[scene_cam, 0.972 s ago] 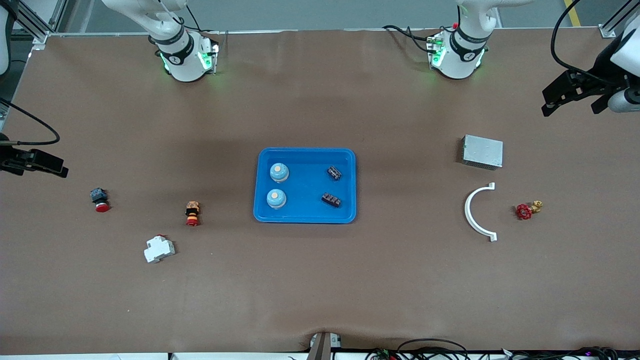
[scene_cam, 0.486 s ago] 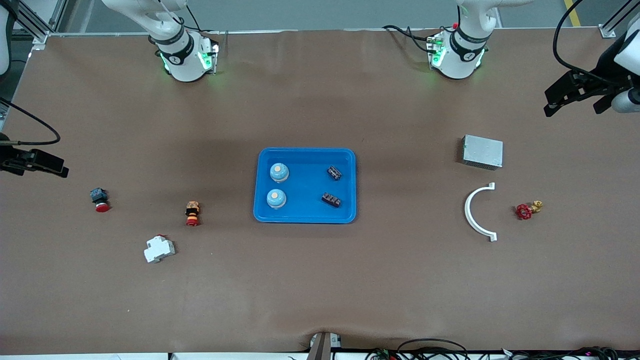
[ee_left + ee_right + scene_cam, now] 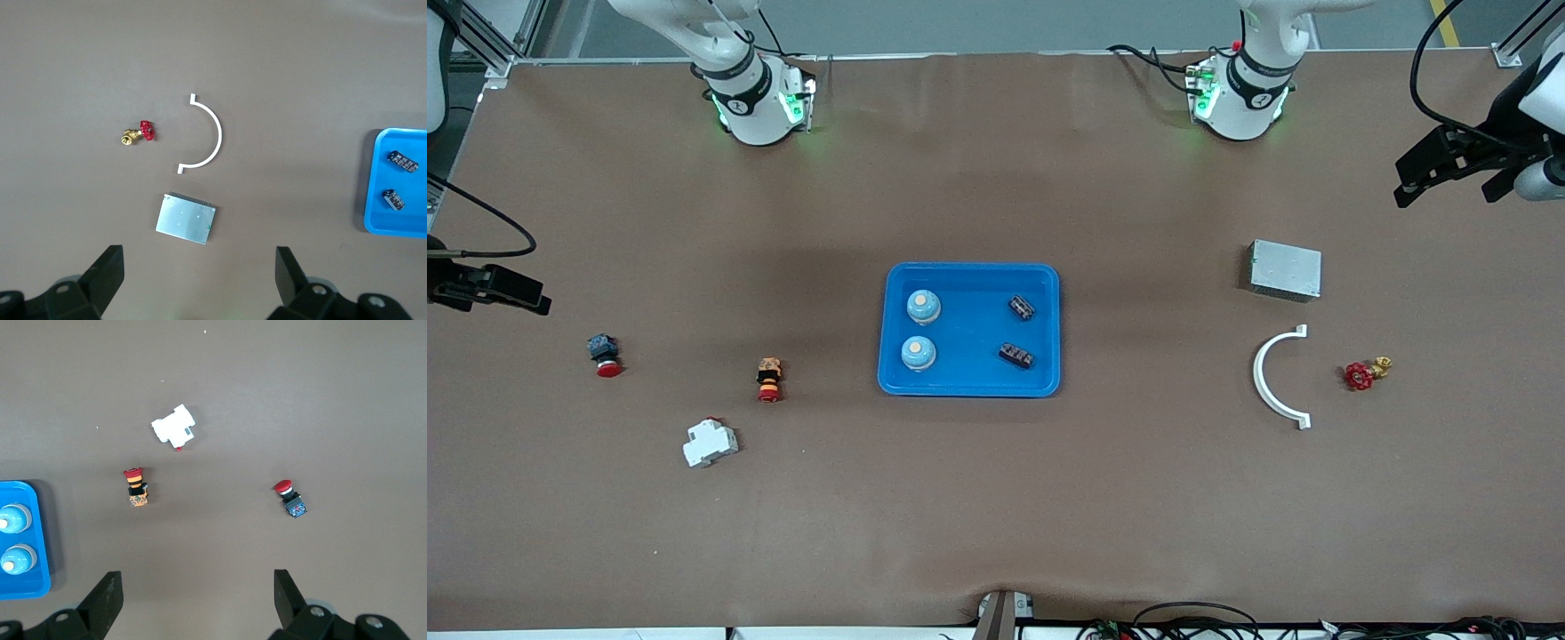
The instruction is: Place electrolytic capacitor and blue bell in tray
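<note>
The blue tray [image 3: 969, 333] lies mid-table. In it stand two blue bells [image 3: 923, 307] [image 3: 918, 353] toward the right arm's end, and two dark electrolytic capacitors [image 3: 1022, 307] [image 3: 1016, 356] lie toward the left arm's end. My left gripper [image 3: 1445, 182] hangs open and empty over the table's left-arm end. Its wrist view shows its jaws wide apart [image 3: 200, 267], the tray's rim [image 3: 400, 220] and both capacitors [image 3: 404, 160] [image 3: 393, 199]. My right gripper [image 3: 516, 298] hangs open and empty over the right-arm end. Its wrist view shows its own jaws [image 3: 198, 587], the tray [image 3: 27, 587] and the bells [image 3: 13, 518] [image 3: 17, 558].
Toward the left arm's end lie a grey metal box [image 3: 1285, 269], a white half-ring [image 3: 1267, 378] and a red-handled brass valve [image 3: 1362, 373]. Toward the right arm's end lie a white breaker [image 3: 710, 442], an orange-and-red push button [image 3: 769, 380] and a red-capped button [image 3: 604, 354].
My left gripper has not moved. The right gripper and everything on the table have stayed put.
</note>
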Robot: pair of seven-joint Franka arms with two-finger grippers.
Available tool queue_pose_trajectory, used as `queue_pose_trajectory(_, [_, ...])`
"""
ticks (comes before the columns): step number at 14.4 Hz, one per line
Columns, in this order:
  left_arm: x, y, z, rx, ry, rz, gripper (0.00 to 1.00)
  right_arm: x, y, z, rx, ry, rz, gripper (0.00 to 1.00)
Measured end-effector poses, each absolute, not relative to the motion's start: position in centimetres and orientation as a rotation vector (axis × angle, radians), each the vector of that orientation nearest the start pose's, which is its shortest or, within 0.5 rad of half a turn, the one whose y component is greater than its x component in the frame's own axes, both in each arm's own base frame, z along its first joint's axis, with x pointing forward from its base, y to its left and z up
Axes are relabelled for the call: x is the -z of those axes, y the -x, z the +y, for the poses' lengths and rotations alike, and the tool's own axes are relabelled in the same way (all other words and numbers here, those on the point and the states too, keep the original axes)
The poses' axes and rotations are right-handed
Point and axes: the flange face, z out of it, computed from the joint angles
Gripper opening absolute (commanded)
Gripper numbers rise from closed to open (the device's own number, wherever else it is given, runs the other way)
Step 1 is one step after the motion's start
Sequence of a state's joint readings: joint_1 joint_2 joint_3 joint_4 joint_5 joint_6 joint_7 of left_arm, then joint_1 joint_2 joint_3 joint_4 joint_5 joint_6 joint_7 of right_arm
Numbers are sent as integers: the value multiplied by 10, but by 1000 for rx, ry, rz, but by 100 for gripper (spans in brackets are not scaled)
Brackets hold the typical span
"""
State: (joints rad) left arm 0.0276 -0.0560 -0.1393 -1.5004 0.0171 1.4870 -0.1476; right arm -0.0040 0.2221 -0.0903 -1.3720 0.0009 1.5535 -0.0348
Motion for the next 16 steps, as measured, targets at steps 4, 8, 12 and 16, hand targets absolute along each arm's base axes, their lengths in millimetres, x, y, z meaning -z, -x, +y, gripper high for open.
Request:
queue_pose_trajectory(4, [-680,-525,-59,70,3121,-59,100,-583,-614,-51,-113,3141,92,100])
queue_pose_trajectory(8, [-680,-525,-59,70,3121,-59,100,-584,-595,-45,-203,3077,89,100])
queue_pose_trajectory(12, [-680,-525,-59,70,3121,-59,100,-592,-585,-46,-195,3072,94,100])
queue_pose_trajectory(16, [-680,-526,-49,70,3120,-86,100,-589,-585,-49,-201,3071,103,100])
